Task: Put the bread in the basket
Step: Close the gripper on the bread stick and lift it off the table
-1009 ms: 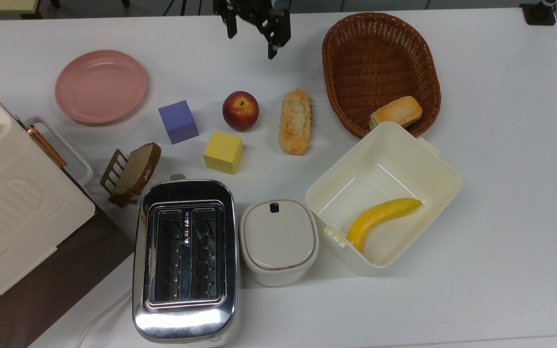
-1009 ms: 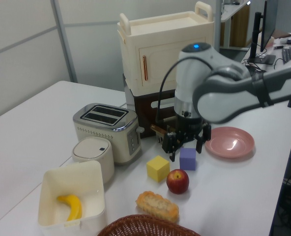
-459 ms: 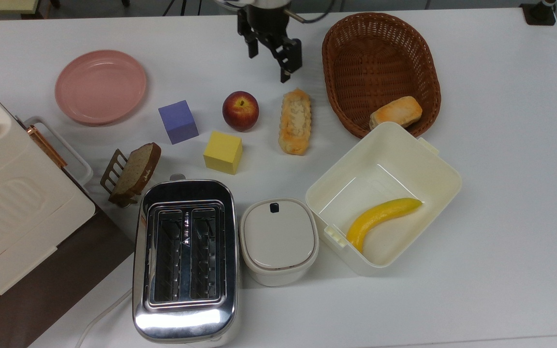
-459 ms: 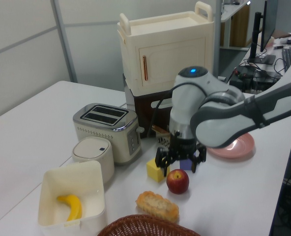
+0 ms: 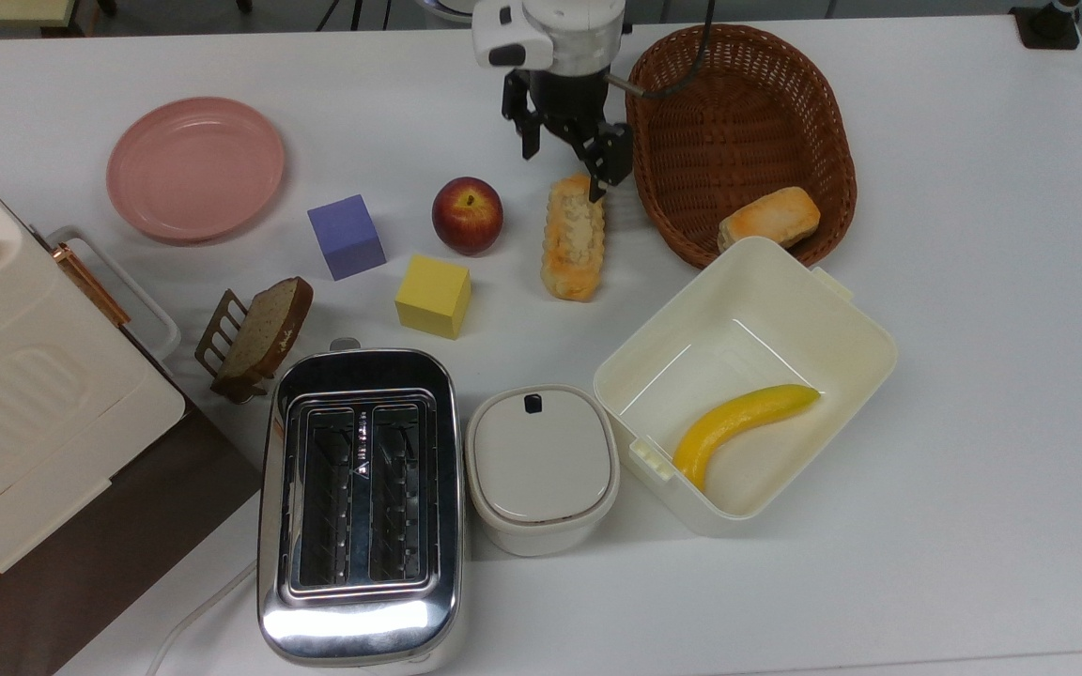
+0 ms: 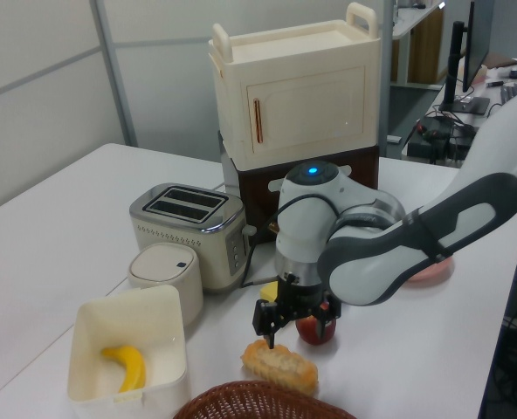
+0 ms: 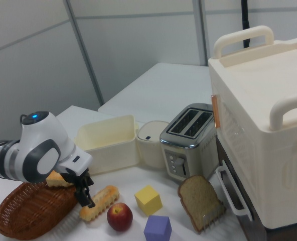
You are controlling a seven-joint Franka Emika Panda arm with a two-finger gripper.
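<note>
1. The table (image 5: 973, 282) holds everything; the step in hand is, in my judgement, the approach to grasp the bread.
2. The basket (image 5: 738, 56) sits just beside the bread on the top view's right, with a short bun (image 5: 769, 218) resting at its near end, so the drop should favour the bare far half.
3. The bread (image 5: 573, 246) lies flat between the apple (image 5: 468, 215) and the basket, long axis running toward the toaster.
4. The gripper (image 5: 567, 161) hangs over the loaf's far end, fingers spread wide and holding nothing.
5. To grip well, it should shift toward the loaf's middle, straddle the narrow width, and keep the finger clear of the apple.
</note>
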